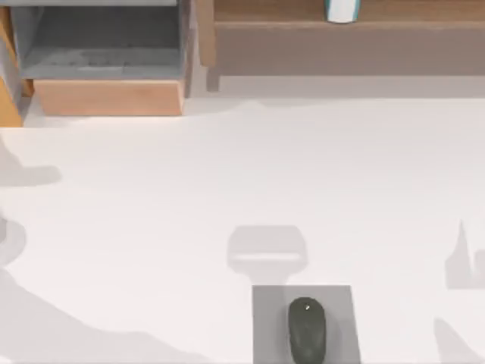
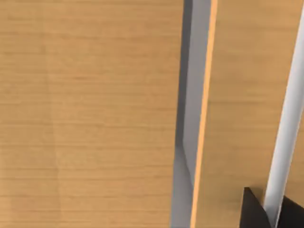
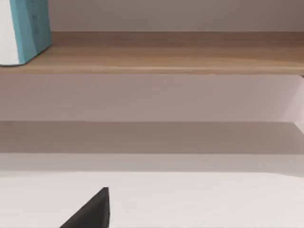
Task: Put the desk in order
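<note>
The bench is a wide, plain white top spanning the whole top view, bare across its middle and marked only by soft grey shadows. Along its far edge stand light wooden shelf units: an open compartment with a grey inside at the far left, and a long shelf at the far right carrying a teal-and-white object. At the near edge, right of centre, a small grey mouse pad lies flat with a dark mouse on it.

The left wrist view looks closely at wooden panels, with a dark part of the left end effector at its edge; whether it is open or closed cannot be told. The right wrist view faces the long shelf across the white top, with a dark tip of the right end effector low in view; its state cannot be told either.
</note>
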Controlling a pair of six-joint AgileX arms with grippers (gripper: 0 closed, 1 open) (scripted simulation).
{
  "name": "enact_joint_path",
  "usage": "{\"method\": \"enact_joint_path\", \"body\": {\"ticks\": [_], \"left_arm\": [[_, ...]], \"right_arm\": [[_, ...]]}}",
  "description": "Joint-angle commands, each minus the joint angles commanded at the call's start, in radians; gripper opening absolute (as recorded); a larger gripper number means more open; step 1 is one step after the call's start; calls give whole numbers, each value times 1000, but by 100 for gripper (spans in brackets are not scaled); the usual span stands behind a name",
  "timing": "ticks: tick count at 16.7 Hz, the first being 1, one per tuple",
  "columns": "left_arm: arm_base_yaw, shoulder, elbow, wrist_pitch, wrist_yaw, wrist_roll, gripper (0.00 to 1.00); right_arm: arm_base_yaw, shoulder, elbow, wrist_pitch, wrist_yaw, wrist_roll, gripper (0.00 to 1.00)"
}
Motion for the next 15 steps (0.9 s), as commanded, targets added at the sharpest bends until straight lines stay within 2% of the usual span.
{"method": "enact_joint_path", "body": {"ticks": [7,12,15], "left_arm": [[-65,111,252,-129,-54,1,0],[-71,117,265,-140,-58,-1,0],[-71,117,265,-140,-58,-1,23]], "right_arm": [[0,0,0,0,0,0,100],[0,0,0,0,0,0,100],[0,0,0,0,0,0,100]]}}
